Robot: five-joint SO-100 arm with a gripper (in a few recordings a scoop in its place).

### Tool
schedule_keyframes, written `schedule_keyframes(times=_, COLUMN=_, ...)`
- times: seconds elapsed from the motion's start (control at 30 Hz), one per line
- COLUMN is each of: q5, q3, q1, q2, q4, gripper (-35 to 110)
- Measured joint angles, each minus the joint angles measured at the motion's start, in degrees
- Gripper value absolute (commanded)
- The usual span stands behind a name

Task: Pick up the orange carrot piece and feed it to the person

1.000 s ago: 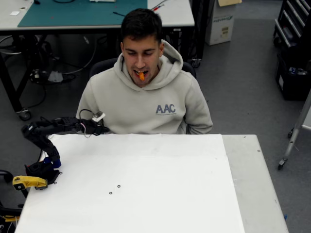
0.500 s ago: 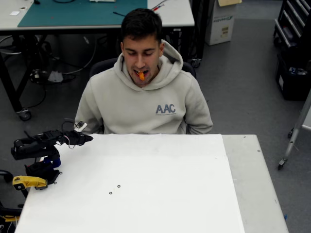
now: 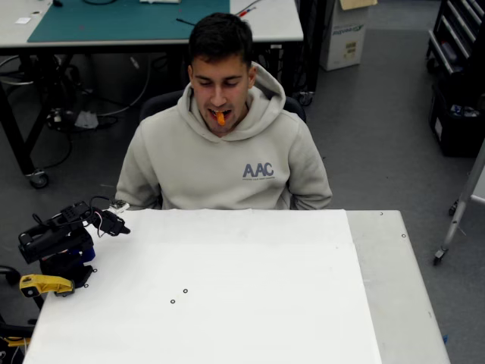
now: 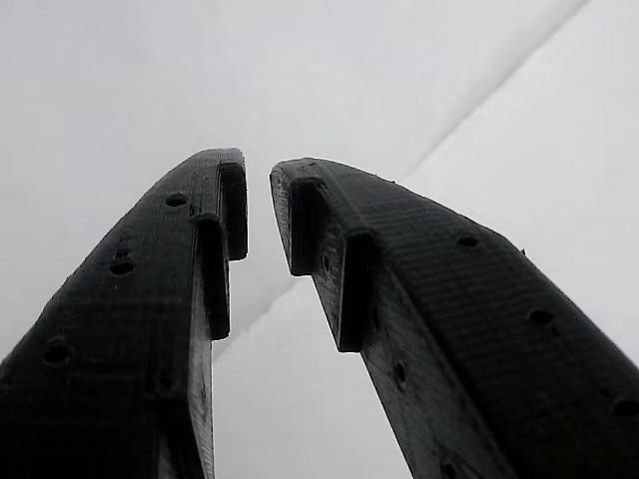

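Closest to you, the wrist view shows the gripper (image 4: 258, 210) with its two black fingers (image 4: 150, 299) drawn almost together, a thin slit of white between the tips and nothing held in it. Under it lies the white tabletop (image 4: 479, 120), with a faint seam running diagonally. From overhead, the gripper (image 3: 115, 223) sits low at the left edge of the tabletop (image 3: 227, 303), reaching out past the arm's base at the far-left corner. Further back, the person (image 3: 227, 152) sits behind the far edge, and the carrot piece (image 3: 220, 117) is between their lips, well apart from the gripper.

The feeding looks done, so your step is parking the arm. Keep the fingers nearly closed so nothing snags the loose wires near the wrist. Fold the arm down slowly over its own base, and keep it on the left side, away from the person's chest and shoulder. Let it settle before you release.
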State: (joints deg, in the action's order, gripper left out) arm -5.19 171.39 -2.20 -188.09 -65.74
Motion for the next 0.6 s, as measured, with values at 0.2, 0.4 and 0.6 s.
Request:
schedule_keyframes(times=0.2, q5=0.0, q3=-0.26, q1=0.0, q2=-2.37, q4=-3.16, gripper=0)
schedule_keyframes(times=0.4, q5=0.0, q3=-0.26, q1=0.0, q2=-2.55, q4=-3.16, gripper=0)
schedule_keyframes(times=0.6, q5=0.0, q3=-0.26, q1=0.0, q2=-2.55, q4=-3.16, gripper=0)
